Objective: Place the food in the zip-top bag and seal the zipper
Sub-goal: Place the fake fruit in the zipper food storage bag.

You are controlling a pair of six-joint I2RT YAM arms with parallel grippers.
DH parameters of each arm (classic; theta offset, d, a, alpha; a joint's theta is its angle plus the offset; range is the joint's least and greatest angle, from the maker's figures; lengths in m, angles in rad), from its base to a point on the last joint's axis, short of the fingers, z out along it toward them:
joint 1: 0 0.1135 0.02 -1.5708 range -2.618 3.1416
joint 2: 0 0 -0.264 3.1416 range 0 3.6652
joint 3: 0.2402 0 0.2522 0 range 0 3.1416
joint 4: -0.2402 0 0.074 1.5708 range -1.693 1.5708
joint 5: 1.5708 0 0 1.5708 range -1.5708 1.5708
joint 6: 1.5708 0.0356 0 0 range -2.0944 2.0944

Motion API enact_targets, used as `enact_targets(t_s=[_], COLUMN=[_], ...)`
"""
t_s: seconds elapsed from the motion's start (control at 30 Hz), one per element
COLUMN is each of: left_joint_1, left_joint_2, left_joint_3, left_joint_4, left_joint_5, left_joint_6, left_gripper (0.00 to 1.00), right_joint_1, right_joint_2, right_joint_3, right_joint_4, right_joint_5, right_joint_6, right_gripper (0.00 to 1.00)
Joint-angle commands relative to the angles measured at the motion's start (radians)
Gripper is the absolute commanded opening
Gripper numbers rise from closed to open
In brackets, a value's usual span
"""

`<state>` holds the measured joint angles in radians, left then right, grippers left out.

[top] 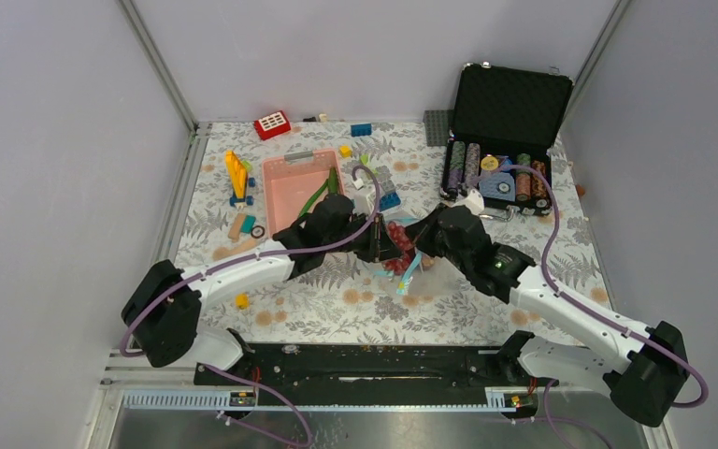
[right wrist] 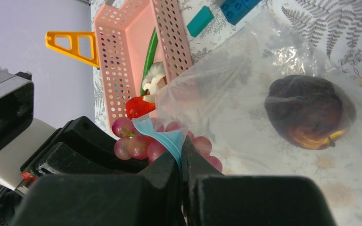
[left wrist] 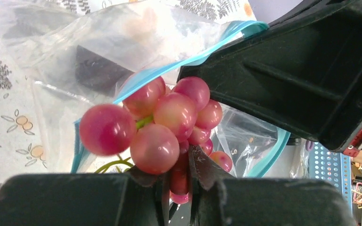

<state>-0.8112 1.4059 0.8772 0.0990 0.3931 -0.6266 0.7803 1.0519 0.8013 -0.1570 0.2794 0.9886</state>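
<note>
My left gripper (left wrist: 180, 181) is shut on the dark red grape bunch (left wrist: 162, 122) and holds it at the open mouth of the clear zip-top bag (left wrist: 99, 56). My right gripper (right wrist: 181, 162) is shut on the light-blue zipper (right wrist: 162, 136) strip and holds the mouth up. The maroon round fruit (right wrist: 308, 112) lies inside the bag (right wrist: 245, 94). In the top view both grippers meet mid-table around the grapes (top: 396, 245) and zipper (top: 409, 272). A green pod (right wrist: 149, 56), a white piece (right wrist: 153, 77) and a red piece (right wrist: 139, 107) lie in the pink basket (right wrist: 118, 61).
The pink slotted basket (top: 292, 190) stands behind the left gripper. An open black case of poker chips (top: 500, 140) stands at the back right. Building blocks (top: 237, 178) lie at the back left, and a small yellow block (top: 241, 301) sits near the left arm.
</note>
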Motion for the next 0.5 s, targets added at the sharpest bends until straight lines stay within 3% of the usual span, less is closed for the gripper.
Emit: enact_targets(t_s=[0.0, 0.17, 0.3, 0.47], left_joint_1=[-0.025, -0.033, -0.035, -0.035], left_joint_2=[-0.013, -0.017, 0.031, 0.065], left_joint_3=[0.076, 0.120, 0.195, 0.218], left_joint_4=[-0.007, -0.106, -0.185, -0.197], left_joint_5=[-0.107, -0.101, -0.011, -0.199], left_joint_6=[-0.022, -0.022, -0.016, -0.171], left_gripper=[0.08, 0.37, 0.34, 0.12], right_joint_1=[0.004, 0.001, -0.001, -0.003], right_joint_2=[-0.067, -0.099, -0.114, -0.132], right_joint_3=[-0.062, -0.090, -0.103, -0.125], right_joint_4=[0.081, 0.102, 0.105, 0.137], right_joint_5=[0.009, 0.013, 0.013, -0.016], right_joint_6=[0.122, 0.138, 0.156, 0.177], right_gripper=[0.00, 0.00, 0.00, 0.00])
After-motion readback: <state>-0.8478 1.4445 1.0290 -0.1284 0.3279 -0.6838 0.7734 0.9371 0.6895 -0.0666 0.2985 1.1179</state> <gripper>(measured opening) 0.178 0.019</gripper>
